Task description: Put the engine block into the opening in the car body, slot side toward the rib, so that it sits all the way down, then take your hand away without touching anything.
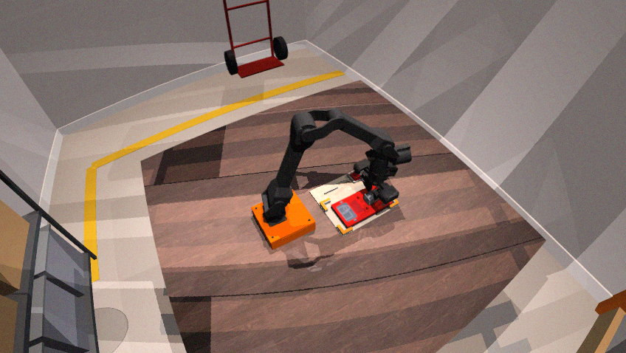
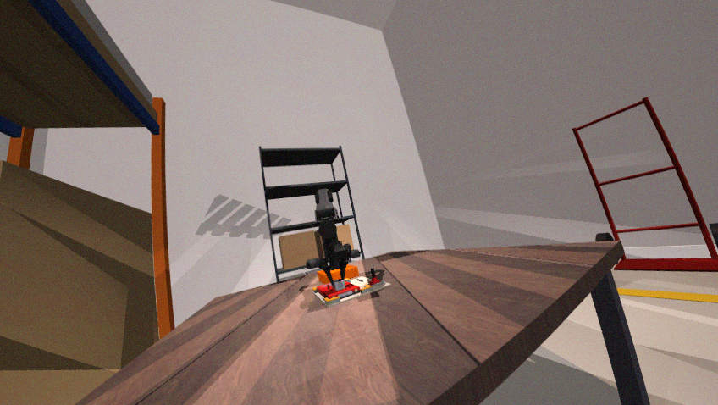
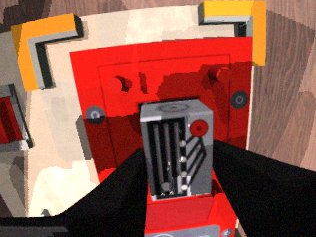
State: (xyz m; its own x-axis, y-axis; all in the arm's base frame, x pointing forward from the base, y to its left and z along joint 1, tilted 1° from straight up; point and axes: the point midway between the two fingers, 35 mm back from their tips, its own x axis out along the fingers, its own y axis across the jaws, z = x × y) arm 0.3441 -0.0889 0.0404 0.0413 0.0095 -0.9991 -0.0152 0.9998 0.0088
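Observation:
The grey engine block (image 3: 174,107) (image 1: 369,198) (image 2: 339,285) has dark ribs and a red round cap on its side. My black gripper (image 3: 177,156) (image 1: 373,196) (image 2: 336,282) is shut on it, one finger on each side. The block stands upright over the opening in the red car body (image 3: 112,64) (image 1: 363,211) (image 2: 326,291). A dark strip of the opening shows along its far edge in the wrist view. The block's lower part, its slot and the rib are hidden, so its depth in the opening cannot be told.
The car body lies on a cream board (image 1: 316,193) (image 3: 55,124) between yellow corner brackets (image 3: 67,24) (image 3: 257,29) (image 1: 344,230). A small red holder (image 3: 9,119) (image 1: 355,176) sits at the board's side. The orange arm base (image 1: 289,227) (image 2: 326,275) stands beside the board.

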